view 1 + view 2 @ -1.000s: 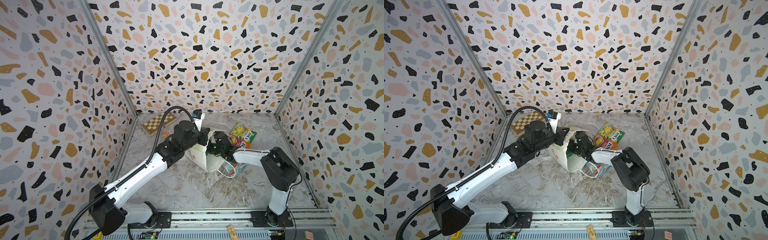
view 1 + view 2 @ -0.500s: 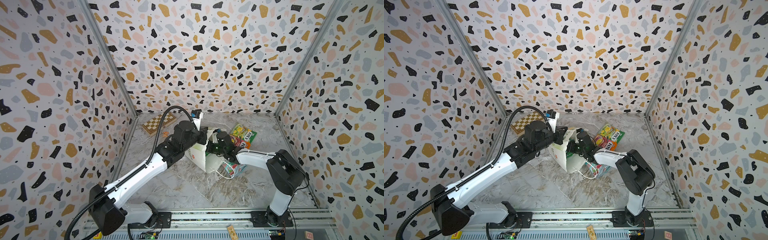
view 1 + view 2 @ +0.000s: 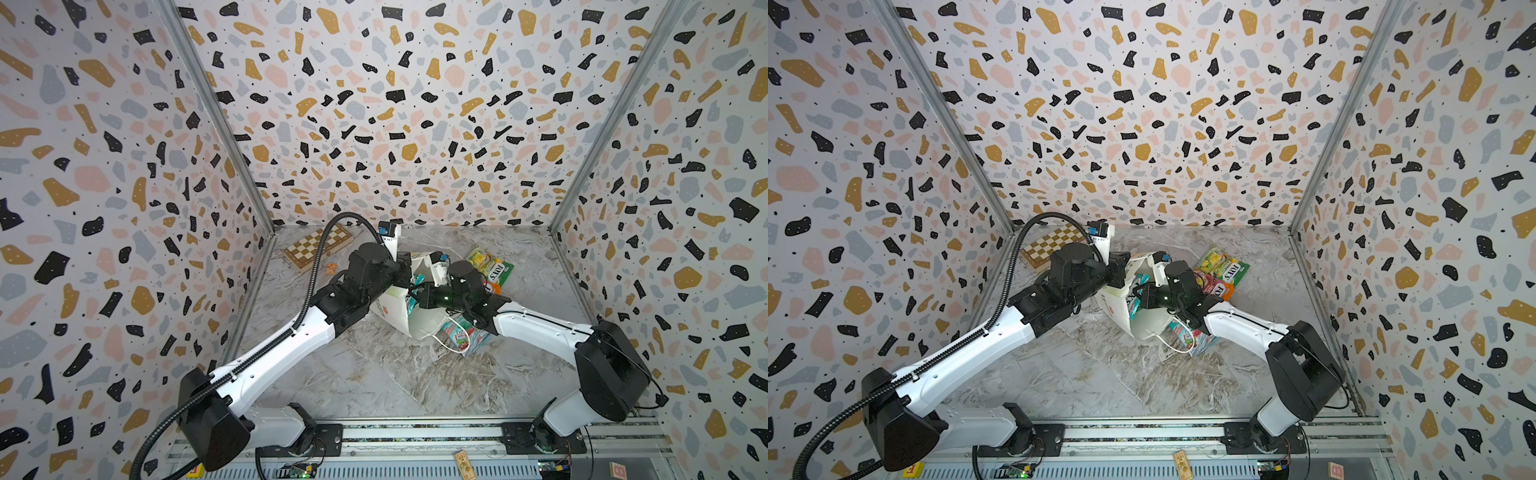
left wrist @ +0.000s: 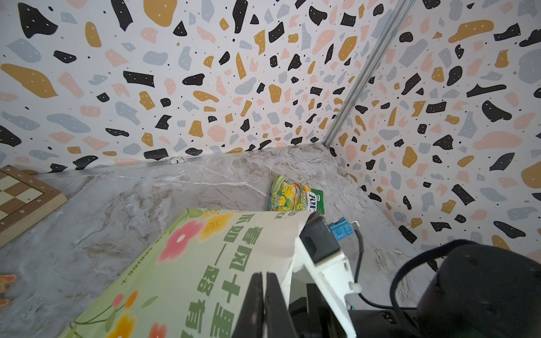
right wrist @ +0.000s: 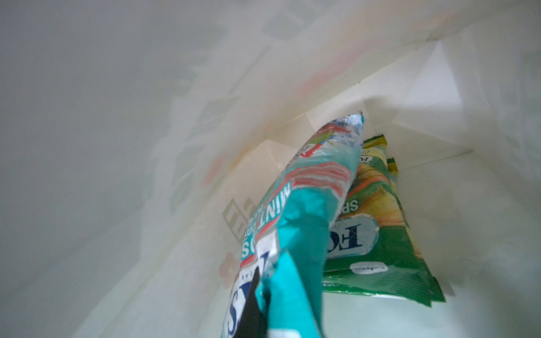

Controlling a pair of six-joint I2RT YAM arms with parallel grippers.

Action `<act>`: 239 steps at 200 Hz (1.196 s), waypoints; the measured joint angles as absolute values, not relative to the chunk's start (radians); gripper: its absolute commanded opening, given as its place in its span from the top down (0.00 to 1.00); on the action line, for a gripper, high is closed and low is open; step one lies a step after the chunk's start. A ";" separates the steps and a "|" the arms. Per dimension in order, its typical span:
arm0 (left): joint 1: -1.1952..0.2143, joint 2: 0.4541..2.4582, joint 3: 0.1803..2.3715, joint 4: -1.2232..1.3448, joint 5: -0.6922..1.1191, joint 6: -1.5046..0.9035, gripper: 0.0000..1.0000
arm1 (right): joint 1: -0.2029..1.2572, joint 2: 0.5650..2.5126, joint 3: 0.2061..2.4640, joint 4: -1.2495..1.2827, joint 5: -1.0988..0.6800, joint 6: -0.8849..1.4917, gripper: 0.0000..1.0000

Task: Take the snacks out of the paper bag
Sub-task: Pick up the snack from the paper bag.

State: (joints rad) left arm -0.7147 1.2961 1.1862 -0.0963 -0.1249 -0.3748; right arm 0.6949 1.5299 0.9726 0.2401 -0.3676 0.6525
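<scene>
In a top view, my left gripper [image 3: 405, 270] is clamping the rim of the tipped white paper bag [image 3: 395, 311], and my right gripper [image 3: 413, 289] is reaching inside. In the left wrist view, the jaws are pressing together on the bag's edge. In the right wrist view, the right gripper is gripping a teal FOX'S mint packet [image 5: 307, 204] inside the bag, against a green FOX'S packet [image 5: 380, 248].
</scene>
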 measured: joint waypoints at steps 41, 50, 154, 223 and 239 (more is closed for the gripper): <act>-0.715 1.296 1.186 -0.096 -0.144 -0.379 1.00 | 0.695 1.421 0.967 0.152 -0.377 0.578 1.00; -0.715 1.296 1.186 -0.096 -0.145 -0.379 1.00 | 0.695 1.394 0.967 0.128 -0.376 0.561 1.00; -0.715 1.296 1.182 -0.089 -0.167 -0.382 1.00 | 0.695 1.106 0.999 -0.120 -0.357 0.392 1.00; -0.715 1.296 1.179 -0.088 -0.165 -0.382 1.00 | 0.680 0.928 1.064 -0.211 -0.153 0.310 1.00; -0.715 1.296 1.179 -0.089 -0.164 -0.382 1.00 | 0.670 0.912 1.080 -0.241 -0.052 0.304 1.00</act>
